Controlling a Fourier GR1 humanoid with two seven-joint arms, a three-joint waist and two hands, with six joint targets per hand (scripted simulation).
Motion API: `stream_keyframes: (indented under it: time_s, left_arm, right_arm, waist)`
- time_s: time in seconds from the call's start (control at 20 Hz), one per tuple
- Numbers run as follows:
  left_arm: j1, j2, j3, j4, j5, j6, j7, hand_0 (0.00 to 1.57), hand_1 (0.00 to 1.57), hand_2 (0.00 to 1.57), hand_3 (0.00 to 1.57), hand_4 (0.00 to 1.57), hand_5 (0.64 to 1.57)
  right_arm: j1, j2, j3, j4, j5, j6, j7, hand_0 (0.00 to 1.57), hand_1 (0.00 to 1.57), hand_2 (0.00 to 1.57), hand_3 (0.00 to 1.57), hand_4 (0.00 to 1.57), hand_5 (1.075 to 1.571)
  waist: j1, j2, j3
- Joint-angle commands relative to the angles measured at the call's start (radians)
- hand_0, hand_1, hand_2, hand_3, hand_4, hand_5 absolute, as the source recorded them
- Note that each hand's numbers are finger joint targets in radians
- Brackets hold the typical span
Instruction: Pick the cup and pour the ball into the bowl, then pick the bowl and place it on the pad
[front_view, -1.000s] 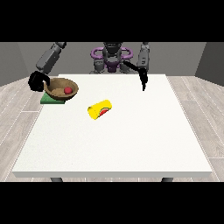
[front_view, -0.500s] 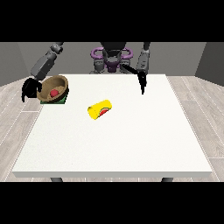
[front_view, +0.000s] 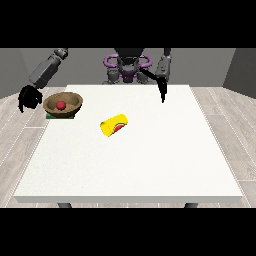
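Note:
A brown bowl (front_view: 63, 103) with a red ball (front_view: 61, 105) inside rests on the green pad (front_view: 60, 116) at the table's back left. The yellow cup (front_view: 114, 124) lies on its side near the table's middle. The hand at the view's left (front_view: 29, 99) hangs just left of the bowl, off the table's edge, fingers curled and holding nothing. The hand at the view's right (front_view: 162, 91) hovers over the back of the table with its fingers pointing straight down.
The white table (front_view: 135, 160) stretches wide towards the camera. The robot's torso (front_view: 128, 67) stands behind its far edge. A grey wooden floor surrounds the table.
The hand at the view's left has let go of the bowl and drawn away to the left. The bowl now sits level on the pad. The other hand has hardly moved.

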Motion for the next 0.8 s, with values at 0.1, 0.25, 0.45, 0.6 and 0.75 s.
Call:
stream_keyframes:
  time_s: [0.1,0.25,0.45,0.6,0.75]
  left_arm:
    - [0.046,-0.015,-0.019,-0.038,-0.006,-0.004,0.030,0.00,0.00,0.00,0.00,0.00,0.687]
    - [0.007,-0.022,0.005,0.013,0.029,-0.034,0.064,0.00,0.00,0.00,0.00,0.00,0.692]
    - [0.073,-0.035,-0.062,0.061,-0.012,0.030,0.040,0.00,0.00,0.00,0.00,0.00,0.685]
    - [0.032,-0.034,-0.008,0.182,0.030,0.006,0.006,0.00,0.00,0.00,0.00,0.00,0.682]
    - [0.073,-0.036,-0.047,0.254,0.042,0.026,-0.030,0.00,0.00,0.00,0.00,0.00,0.682]
  right_arm:
    - [0.014,0.010,0.048,0.018,0.047,-0.010,0.004,1.57,1.57,1.57,0.99,0.44,1.556]
    - [0.030,0.039,0.076,0.000,0.069,-0.029,-0.005,1.57,1.57,1.57,0.98,0.42,1.550]
    - [0.064,0.061,0.106,0.007,0.091,-0.020,0.012,1.57,1.57,1.57,1.15,0.41,1.537]
    - [0.033,0.037,0.085,-0.010,0.063,-0.074,0.084,1.57,1.57,1.57,1.23,0.00,1.525]
    - [0.013,-0.035,0.155,-0.090,0.139,-0.087,0.104,0.50,0.50,0.24,0.00,0.38,1.087]
  waist:
    - [0.004,-0.054,-0.0005]
    - [-0.014,-0.111,-0.0010]
    - [-0.032,-0.161,-0.0010]
    - [-0.034,-0.220,-0.0020]
    - [-0.027,-0.290,-0.0039]
